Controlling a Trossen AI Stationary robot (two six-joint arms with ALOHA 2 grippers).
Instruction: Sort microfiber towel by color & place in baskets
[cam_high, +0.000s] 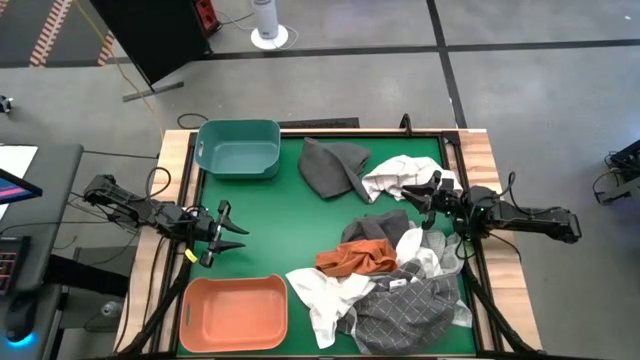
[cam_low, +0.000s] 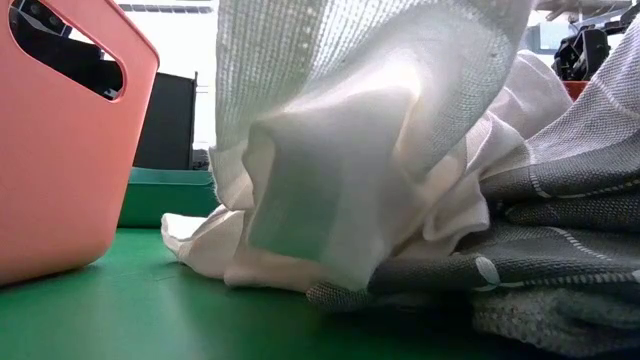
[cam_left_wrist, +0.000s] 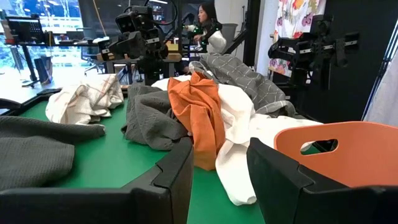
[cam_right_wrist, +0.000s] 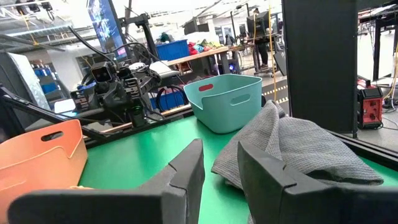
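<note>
Both baskets are sitting empty in the high view, so the sorting is not yet starting: the teal basket (cam_high: 238, 148) is lying toward eleven o'clock on the green counter (cam_high: 260, 225), the salmon basket (cam_high: 234, 312) toward seven. All the cloths are lying loose on the counter. A plain dark grey towel (cam_high: 333, 165) is resting near twelve o'clock, a pale checked towel (cam_high: 395, 175) just beside it toward one, and the rest are heaping from the centre down to five: the rust orange towel (cam_high: 357, 260), a white towel (cam_high: 318, 297) and the grey grid-lined towel (cam_high: 410, 305). The left gripper (cam_high: 228, 230) is hovering at nine o'clock over bare counter, fingers parted and holding nothing. The right gripper (cam_high: 418, 195) is reaching in at three o'clock beside the pale checked towel, fingers apart, nothing visibly between them.

Low view: white towel (cam_low: 360, 140) folds are filling the picture, draping onto the grid-lined cloth (cam_low: 560, 250), with the salmon basket (cam_low: 60, 150) wall at nine o'clock.

Left wrist view: its fingers (cam_left_wrist: 171, 180) are standing apart and empty, facing the orange towel (cam_left_wrist: 199, 112) and the heap.

Right wrist view: its fingers (cam_right_wrist: 186, 174) are likewise gaping on nothing, pointing past the dark grey towel (cam_right_wrist: 298, 146) at the empty teal basket (cam_right_wrist: 227, 99).

Every cloth, I judge, is waiting to be sorted.
</note>
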